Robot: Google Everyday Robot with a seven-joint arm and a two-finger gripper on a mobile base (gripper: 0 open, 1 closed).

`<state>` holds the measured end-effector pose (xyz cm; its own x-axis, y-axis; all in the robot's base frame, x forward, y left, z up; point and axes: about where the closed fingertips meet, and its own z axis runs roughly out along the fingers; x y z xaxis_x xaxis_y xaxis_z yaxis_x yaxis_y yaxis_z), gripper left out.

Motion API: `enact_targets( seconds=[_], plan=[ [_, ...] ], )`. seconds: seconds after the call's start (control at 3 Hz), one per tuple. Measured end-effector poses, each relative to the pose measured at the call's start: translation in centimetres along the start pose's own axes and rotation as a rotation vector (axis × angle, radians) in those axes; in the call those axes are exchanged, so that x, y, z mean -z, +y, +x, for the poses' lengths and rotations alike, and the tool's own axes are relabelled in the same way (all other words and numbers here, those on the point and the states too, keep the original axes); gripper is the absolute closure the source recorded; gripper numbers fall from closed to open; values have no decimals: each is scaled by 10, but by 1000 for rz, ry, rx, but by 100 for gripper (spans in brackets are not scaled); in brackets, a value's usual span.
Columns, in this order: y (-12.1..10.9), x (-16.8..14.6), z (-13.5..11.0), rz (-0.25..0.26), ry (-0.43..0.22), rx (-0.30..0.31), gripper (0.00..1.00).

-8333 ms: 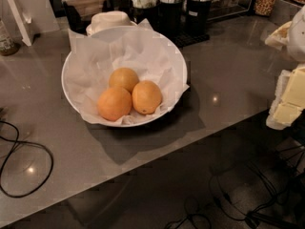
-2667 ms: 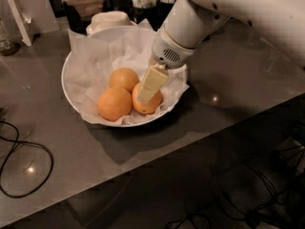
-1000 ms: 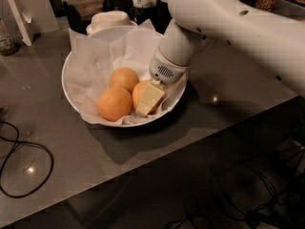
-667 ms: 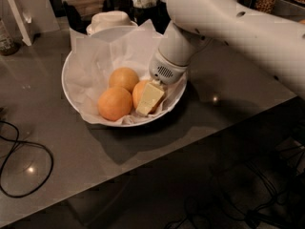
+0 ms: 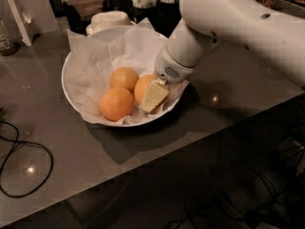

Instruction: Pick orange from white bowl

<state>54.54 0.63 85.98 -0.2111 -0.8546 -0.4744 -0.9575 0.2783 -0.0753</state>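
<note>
1. My gripper [image 5: 151,97] is down inside the white bowl [image 5: 63,79], on its right side. Its cream tip lies against the near right face of the orange [image 5: 141,87].
2. The orange I want is the rightmost of three fruits, all resting on the crumpled white paper [image 5: 90,63] that lines the bowl. A deeper-orange fruit [image 5: 116,104] lies just to its near left and a smaller round orange [image 5: 124,78] just to its far left, both close against it.
3. I cannot tell whether the gripper is clamped on the orange or merely around it. The arm [image 5: 238,23] and the fruit itself hide the far side of the grasp.
4. I judge this to be the grasping step: the orange sits in the bowl and has not yet been lifted.
5. The next move calls for a firm, centred hold, then a slow lift straight up. That should keep the paper from dragging along and the two neighbours from being nudged. The rounded skin may slip if the hold sits off centre.
6. The bowl stands on the grey counter [image 5: 52,132]. A cream domed dish [image 5: 110,20] sits just beyond its far rim, and a black cable [image 5: 24,175] lies well apart at the near left. Neither is in the way of the lift.
</note>
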Motion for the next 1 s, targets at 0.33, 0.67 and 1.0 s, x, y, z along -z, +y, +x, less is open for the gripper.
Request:
enact_targets(
  seconds=[0.33,0.67,1.0],
  plan=[
    [-7,38,-32,100,-229,69,100],
    [-6,86,-62,144,-469,115,100],
    [17,131,-72,109,-658,190,100]
  ],
)
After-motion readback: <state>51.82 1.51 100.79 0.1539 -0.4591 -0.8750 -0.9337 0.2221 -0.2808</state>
